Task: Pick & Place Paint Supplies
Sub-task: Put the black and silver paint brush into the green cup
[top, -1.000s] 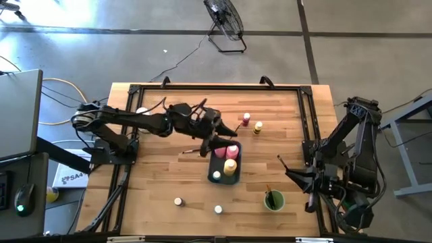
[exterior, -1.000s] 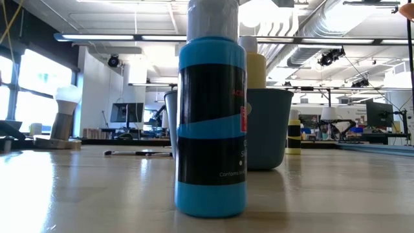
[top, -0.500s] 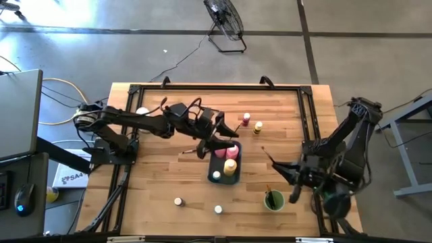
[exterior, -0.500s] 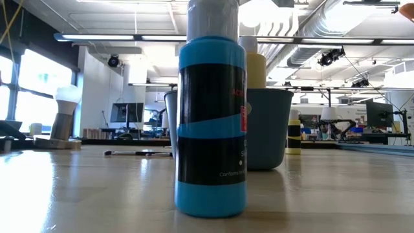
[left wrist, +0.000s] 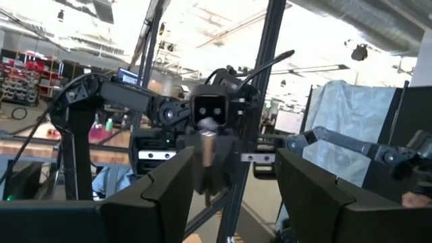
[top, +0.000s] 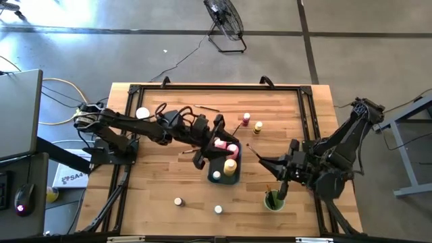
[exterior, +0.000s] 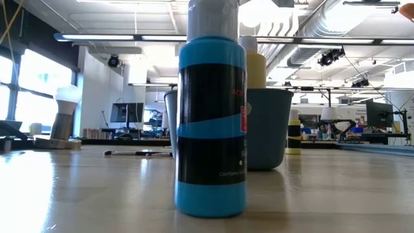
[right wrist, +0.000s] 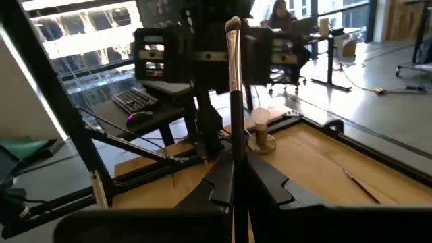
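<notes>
right gripper jaws clamped on paintbrush; left gripper jaws apart over tray.

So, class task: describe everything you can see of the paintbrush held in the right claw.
The paintbrush is thin and straight, with a dark handle, a pale metallic-looking ferrule and a small dark tip. The right claw is shut on its handle end, so it juts forward over the table, pointing towards the tray. Nothing else touches it.

An open industrial lab: exposed ceiling ducts and strip lights, polished concrete floor, a floor fan, monitors and workbenches beyond the framed wooden surface.
</notes>
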